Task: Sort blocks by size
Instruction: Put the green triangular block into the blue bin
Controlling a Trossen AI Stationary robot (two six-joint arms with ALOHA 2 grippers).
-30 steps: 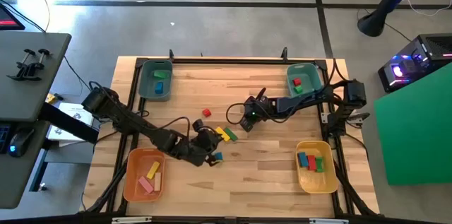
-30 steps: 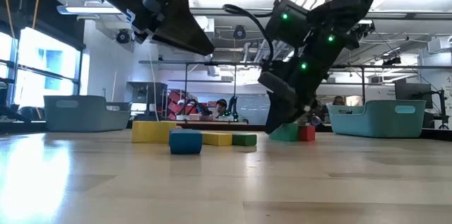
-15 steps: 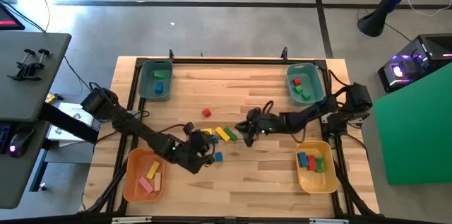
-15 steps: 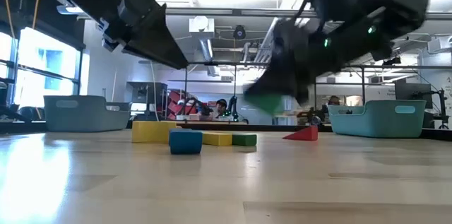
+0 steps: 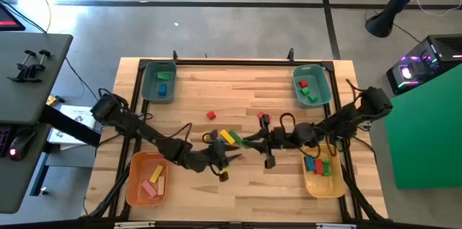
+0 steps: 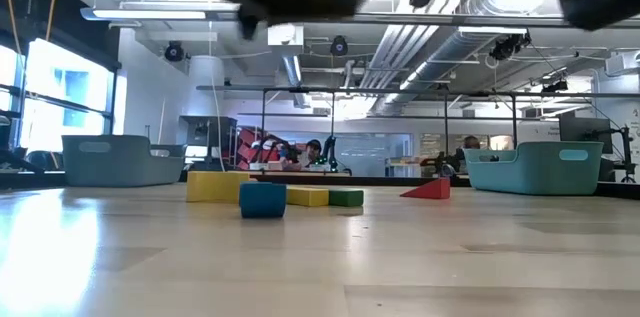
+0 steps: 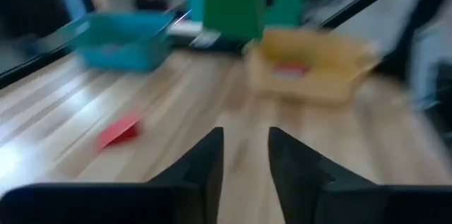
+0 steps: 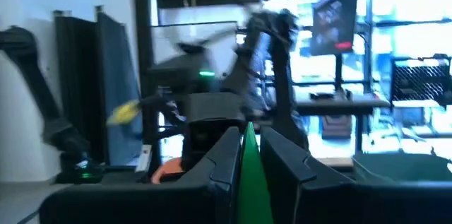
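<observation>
My right gripper (image 8: pixel 248 155) is shut on a green block (image 8: pixel 248 171) and hangs above the table's middle (image 5: pixel 250 141), pointing toward the left arm. My left gripper (image 7: pixel 245 155) is open with nothing between its fingers, and it hovers over the near middle (image 5: pixel 228 160). On the table lie a large yellow block (image 6: pixel 215 186), a blue block (image 6: pixel 262 200), a smaller yellow block (image 6: pixel 307 196), another green block (image 6: pixel 346 197) and a red wedge (image 6: pixel 430 190). A red block (image 5: pixel 211 115) lies farther back. My right gripper pinches the green block's two flat sides (image 8: pixel 249 146) between its two fingers. The fingers run about level, from the table's right side. The block stands on edge between them, lifted clear of the table.
Teal bins stand at the far left (image 5: pixel 159 82) and far right (image 5: pixel 312 84). An orange bin (image 5: pixel 148 178) is at the near left and a yellow bin (image 5: pixel 321 169) at the near right, each holding blocks. A black frame (image 5: pixel 216 61) rims the table.
My right gripper has lifted the green block from beside the red wedge and carried it toward the near edge. It has tipped from pointing down to about level. My left gripper has risen, tipped toward level and gone a little toward the right edge.
</observation>
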